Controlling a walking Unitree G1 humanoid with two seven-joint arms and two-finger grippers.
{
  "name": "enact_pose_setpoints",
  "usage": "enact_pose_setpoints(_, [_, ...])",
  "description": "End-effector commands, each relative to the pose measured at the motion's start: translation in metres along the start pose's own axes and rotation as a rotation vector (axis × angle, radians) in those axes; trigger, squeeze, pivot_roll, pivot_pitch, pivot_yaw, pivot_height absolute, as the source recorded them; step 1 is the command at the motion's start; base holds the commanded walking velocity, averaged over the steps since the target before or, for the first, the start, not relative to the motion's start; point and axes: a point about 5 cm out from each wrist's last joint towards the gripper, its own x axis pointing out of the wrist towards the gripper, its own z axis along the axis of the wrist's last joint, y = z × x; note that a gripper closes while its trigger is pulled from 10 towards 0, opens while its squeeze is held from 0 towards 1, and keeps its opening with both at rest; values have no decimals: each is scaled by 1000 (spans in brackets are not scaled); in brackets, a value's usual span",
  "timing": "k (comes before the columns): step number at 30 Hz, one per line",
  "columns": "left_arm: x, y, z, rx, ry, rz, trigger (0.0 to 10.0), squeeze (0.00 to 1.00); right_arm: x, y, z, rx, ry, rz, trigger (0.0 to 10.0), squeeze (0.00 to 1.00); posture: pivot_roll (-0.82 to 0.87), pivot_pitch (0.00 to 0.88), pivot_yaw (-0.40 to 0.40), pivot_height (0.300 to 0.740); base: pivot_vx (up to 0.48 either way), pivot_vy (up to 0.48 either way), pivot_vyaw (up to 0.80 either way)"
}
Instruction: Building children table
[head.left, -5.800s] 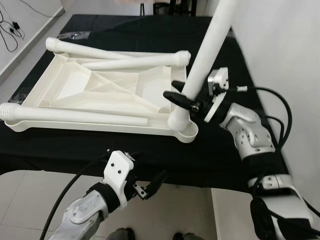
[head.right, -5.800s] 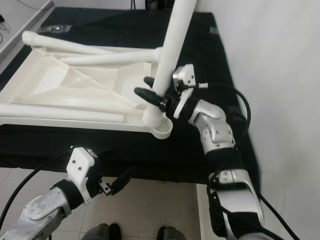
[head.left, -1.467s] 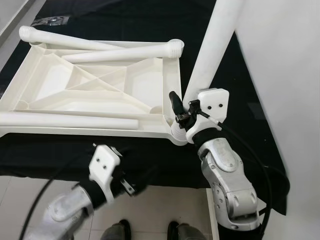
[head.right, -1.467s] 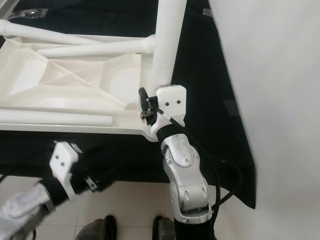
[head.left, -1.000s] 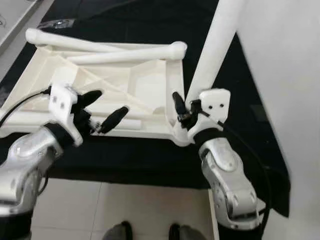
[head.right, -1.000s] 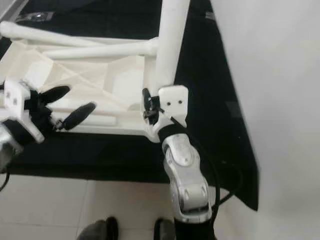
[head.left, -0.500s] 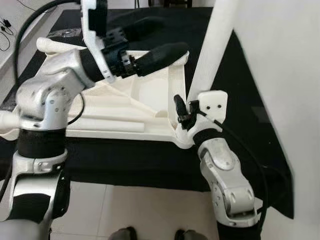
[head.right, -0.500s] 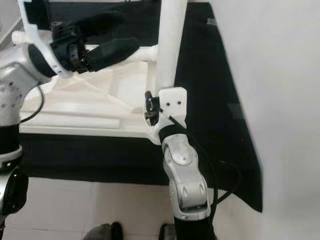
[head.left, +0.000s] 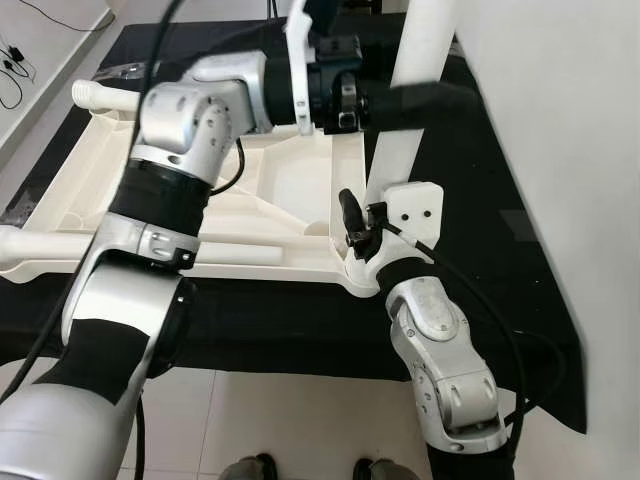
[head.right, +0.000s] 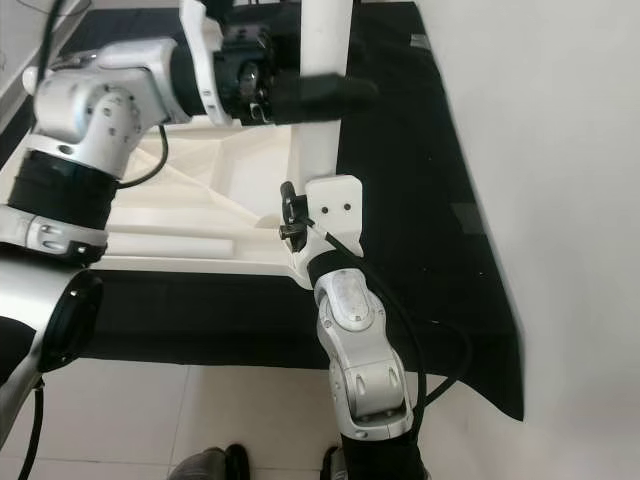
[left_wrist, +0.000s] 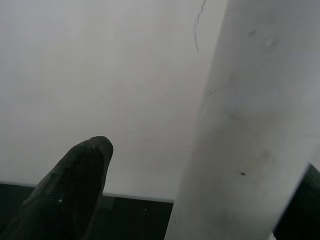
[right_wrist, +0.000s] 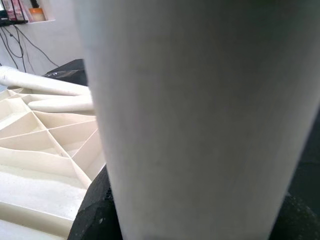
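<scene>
An upright white cylindrical plastic table leg (head.left: 405, 120) stands at the near right corner of the overturned cream ribbed plastic tabletop (head.left: 250, 190), which lies on a black cloth-covered surface (head.left: 470, 200). The right gripper (head.left: 358, 225) pinches the leg's base. The left gripper (head.left: 400, 100), fingers spread, straddles the leg higher up. Loose white legs (head.left: 190, 252) rest on the tabletop.
</scene>
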Motion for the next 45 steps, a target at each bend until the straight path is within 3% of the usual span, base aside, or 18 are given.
enact_pose_setpoints(1, [6, -2, 6, 33, 14, -28, 10000, 0, -7, 23, -45, 95, 234, 75, 10000, 0, 48, 201, 59, 740, 0, 0, 0])
enact_pose_setpoints(2, [9, -1, 6, 31, 14, -17, 4039, 0, -7, 23, -45, 96, 230, 76, 10000, 0, 46, 201, 60, 740, 0, 0, 0])
enact_pose_setpoints(4, [11, 0, 6, 30, 14, -9, 4039, 0, -7, 24, -44, 96, 227, 77, 10000, 0, 46, 200, 61, 740, 0, 0, 0])
enact_pose_setpoints(5, [13, 0, 8, 31, 15, -29, 0, 0, -7, 23, -43, 95, 218, 80, 10000, 0, 42, 196, 61, 740, 0, 0, 0])
enact_pose_setpoints(18, [20, -7, 11, 82, 38, -127, 0, 0, -3, 16, -39, 66, 174, 101, 10000, 0, 44, 189, 58, 740, 0, 0, 0])
enact_pose_setpoints(19, [20, -9, 10, 86, 42, -138, 0, 0, -2, 14, -37, 63, 160, 116, 10000, 1000, 44, 190, 57, 740, 0, 0, 0])
enact_pose_setpoints(22, [21, -12, 7, 87, 46, -156, 0, 0, 2, 10, -31, 48, 114, 156, 10000, 1000, 42, 191, 58, 740, 0, 0, 0])
enact_pose_setpoints(24, [22, -15, 7, 86, 37, -177, 0, 0, 13, -3, -14, 31, 21, 305, 10000, 1000, 39, 191, 63, 740, 0, 0, 0])
enact_pose_setpoints(27, [23, -16, 8, 86, 30, -183, 0, 0, 20, -14, -3, -16, -20, 396, 10000, 1000, 37, 190, 64, 740, 0, 0, 0])
enact_pose_setpoints(35, [24, -19, 7, 85, 22, -204, 0, 0, 30, -39, 16, -169, -49, 645, 10000, 1000, 36, 195, 61, 740, 0, 0, 0])
enact_pose_setpoints(36, [24, -19, 7, 81, 16, -204, 0, 0, 36, -49, 18, -205, -24, 721, 10000, 0, 41, 198, 56, 740, 0, 0, 0])
enact_pose_setpoints(38, [24, -20, 7, 74, 5, -205, 0, 0, 45, -62, 22, -230, 4, 799, 10000, 0, 43, 201, 53, 740, 0, 0, 0])
enact_pose_setpoints(44, [23, -21, 6, 64, -4, -203, 0, 0, 57, -67, 27, -212, 5, 853, 10000, 0, 46, 205, 49, 740, 0, 0, 0])
enact_pose_setpoints(45, [22, -21, 5, 60, -7, -202, 0, 0, 60, -66, 30, -179, 1, 893, 4392, 0, 48, 209, 44, 740, 0, 0, 0])
